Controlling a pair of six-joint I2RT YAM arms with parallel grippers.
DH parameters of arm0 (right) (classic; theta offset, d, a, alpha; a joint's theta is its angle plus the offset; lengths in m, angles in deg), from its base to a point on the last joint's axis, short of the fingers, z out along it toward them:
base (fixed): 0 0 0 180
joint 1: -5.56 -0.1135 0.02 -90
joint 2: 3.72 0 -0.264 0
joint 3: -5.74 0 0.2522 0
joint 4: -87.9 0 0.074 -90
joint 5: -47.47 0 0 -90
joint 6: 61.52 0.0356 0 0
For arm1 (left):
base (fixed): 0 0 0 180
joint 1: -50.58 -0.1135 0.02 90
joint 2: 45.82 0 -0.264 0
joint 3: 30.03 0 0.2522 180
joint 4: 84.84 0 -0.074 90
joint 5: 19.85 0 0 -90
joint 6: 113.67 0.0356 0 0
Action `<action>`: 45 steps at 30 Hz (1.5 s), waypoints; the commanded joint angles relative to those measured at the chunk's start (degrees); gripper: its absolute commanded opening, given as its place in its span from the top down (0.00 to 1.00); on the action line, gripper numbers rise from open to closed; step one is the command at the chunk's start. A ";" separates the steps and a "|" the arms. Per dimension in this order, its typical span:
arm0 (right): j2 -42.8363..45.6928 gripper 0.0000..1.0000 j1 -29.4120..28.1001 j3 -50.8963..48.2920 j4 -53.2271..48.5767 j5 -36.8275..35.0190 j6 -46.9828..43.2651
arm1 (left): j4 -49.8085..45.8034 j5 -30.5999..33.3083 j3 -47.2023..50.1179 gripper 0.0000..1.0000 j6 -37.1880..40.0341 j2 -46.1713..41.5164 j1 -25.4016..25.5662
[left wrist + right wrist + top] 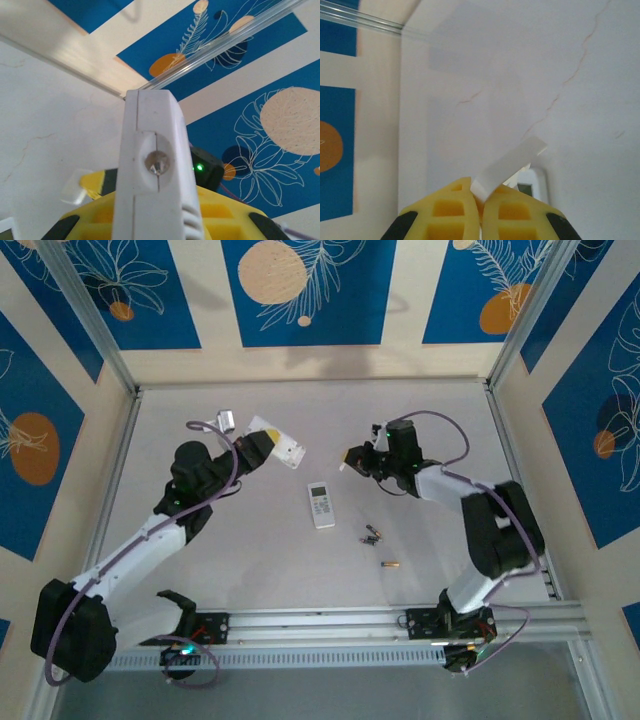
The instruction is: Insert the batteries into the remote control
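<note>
1. Fingers of my left gripper (262, 447) are clenched on a white remote (150, 165), held raised and tilted.
2. At its tips my right gripper (481, 200) pinches a thin white strip (509, 166).
3. Below my right fingers, toward the bases and well apart from both grippers, lie the dark batteries (371, 535); the orange-gold battery (389, 565) lies just beyond them.
4. Between the arms a second remote (321, 505) lies flat.
5. Bare table (250, 560) runs out to the far rail (310, 385).
</note>
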 commanded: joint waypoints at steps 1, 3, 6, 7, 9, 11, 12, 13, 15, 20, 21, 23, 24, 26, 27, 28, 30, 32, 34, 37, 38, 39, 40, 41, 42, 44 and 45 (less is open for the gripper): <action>-5.28 1.00 -0.41 2.63 3.94 1.09 -0.53 | -2.04 -1.24 0.76 1.00 3.04 -1.76 -0.17; -8.42 1.00 -0.67 2.79 4.90 0.46 0.18 | -3.28 -0.83 0.70 1.00 3.97 -2.28 -0.17; -11.13 1.00 -0.54 1.89 6.41 -0.13 1.19 | -3.71 -0.60 0.61 1.00 4.37 -2.52 -0.17; -11.52 0.99 -0.50 1.21 6.80 -0.39 1.58 | -3.80 -0.69 0.50 1.00 4.40 -2.47 -0.17; -11.72 0.95 0.18 -0.51 7.57 -0.70 2.53 | -4.15 -0.61 0.36 1.00 4.47 -2.40 -0.17; -11.39 0.89 1.48 -2.83 8.02 -1.02 4.09 | -4.32 -0.41 0.26 1.00 4.49 -2.25 -0.18; -11.08 0.85 2.10 -3.82 8.21 -1.00 4.74 | -4.33 -0.39 0.16 1.00 4.49 -2.11 -0.17; -10.57 0.79 2.92 -4.99 8.23 -0.75 5.31 | -4.33 -0.36 0.02 1.00 4.49 -2.02 -0.17; -9.27 0.69 4.35 -6.97 8.00 -0.19 5.72 | -4.57 -0.34 -0.35 1.00 4.49 -1.80 -0.17; -0.59 0.61 6.81 -11.14 4.13 -1.03 3.18 | -5.37 0.05 -0.97 1.00 4.96 -1.17 -0.17; 1.87 0.59 7.17 -11.62 2.62 -1.49 2.16 | -5.59 0.04 -1.13 1.00 5.09 -1.08 -0.17; 9.50 0.53 6.70 -13.19 0.72 -4.33 -1.98 | -6.60 -0.07 -1.45 1.00 5.76 -0.90 -0.12; 13.17 0.49 6.03 -13.94 0.65 -5.87 -4.77 | -7.20 -0.05 -1.71 1.00 6.13 -0.89 -0.03; 22.25 0.34 1.42 -15.28 1.72 -9.71 -14.79 | -8.36 -0.10 -2.26 1.00 6.88 -0.93 0.31; 25.90 0.26 -1.77 -15.77 2.45 -12.10 -20.09 | -8.51 -0.22 -2.44 1.00 7.19 -0.90 0.57; 29.35 0.16 -5.96 -15.99 3.30 -15.02 -27.73 | -8.46 -0.34 -2.76 1.00 7.49 -0.82 0.91; 33.22 0.00 -13.14 -15.47 4.75 -17.97 -39.41 | -8.49 -0.57 -3.31 1.00 7.63 -0.47 1.45; 33.77 0.01 -17.87 -13.81 5.65 -16.96 -49.72 | -8.20 -1.44 -4.23 1.00 7.79 0.24 2.20; 32.19 0.01 -21.21 -11.99 6.43 -15.90 -56.19 | -8.18 -1.97 -4.77 1.00 7.87 0.72 3.08; 28.02 0.01 -24.03 -8.14 6.75 -14.09 -61.97 | -7.68 -2.08 -4.84 1.00 7.61 0.70 3.95; 26.34 0.01 -24.61 -6.81 6.71 -13.96 -62.90 | -7.69 -2.01 -4.71 1.00 7.52 0.53 4.17; 24.74 0.01 -24.99 -5.58 6.84 -14.37 -63.46 | -7.60 -1.92 -4.62 1.00 7.41 0.36 4.31; 23.08 0.00 -25.29 -4.03 6.77 -14.63 -63.72 | -7.54 -1.84 -4.51 1.00 7.30 0.13 4.43; 21.62 0.00 -25.52 -2.64 6.59 -14.61 -63.75 | -7.59 -1.83 -4.49 1.00 7.29 0.02 4.63; 20.32 0.02 -25.73 -1.47 6.58 -14.98 -63.50 | -7.67 -1.96 -4.40 1.00 7.24 -0.19 4.71; 17.89 0.10 -25.99 1.08 6.08 -15.92 -63.07 | -7.82 -2.08 -4.10 1.00 7.21 -0.65 4.81; 17.15 0.16 -26.06 1.87 5.74 -15.96 -62.91 | -7.97 -2.10 -3.97 1.00 7.21 -0.86 4.85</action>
